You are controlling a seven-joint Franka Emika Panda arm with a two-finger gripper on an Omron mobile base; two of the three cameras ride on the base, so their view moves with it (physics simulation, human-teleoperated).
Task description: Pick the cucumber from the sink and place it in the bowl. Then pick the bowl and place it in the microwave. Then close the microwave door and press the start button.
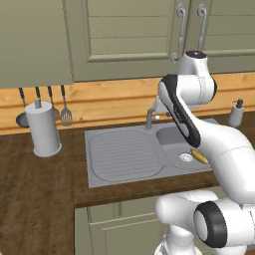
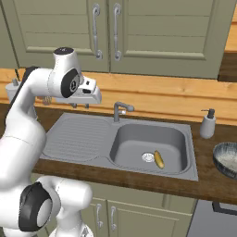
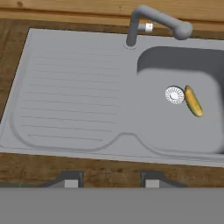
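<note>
Arm: raised over the counter, its hand held high above the drainboard [image 3: 70, 100], well clear of everything below.
Gripper [image 3: 111, 179]: two dark fingertips [image 3: 70, 179] stand apart with bare space between them; the jaws are released and hold nothing. From the right base view the gripper [image 2: 83, 105] hangs in front of the wooden backsplash [image 2: 162, 95], left of the faucet [image 2: 121, 110].
Cucumber [image 3: 193, 101]: lying flat on the basin floor, just beside the round drain [image 3: 175, 94], on the side away from the drainboard. It is yellow-orange and stubby. Seen also in the left base view [image 1: 199, 157] and the right base view [image 2: 159, 159].
Sink [image 2: 194, 152]: grey metal, set into a dark wood counter [image 1: 35, 194]; ribbed drainboard on the left, deep basin on the right, curved faucet at the back between them.
Bowl [image 2: 227, 159]: on the counter to the right of the sink, cut by the picture's edge, pale inside, well apart from the cucumber.
Soap bottle [image 2: 208, 123]: upright at the sink's back right corner.
Canister [image 1: 44, 128]: white, upright on the counter left of the sink, below utensils [image 1: 65, 115] hanging on the wall.
Cabinets [image 2: 152, 32]: olive-green doors with curved handles, above the backsplash.
</note>
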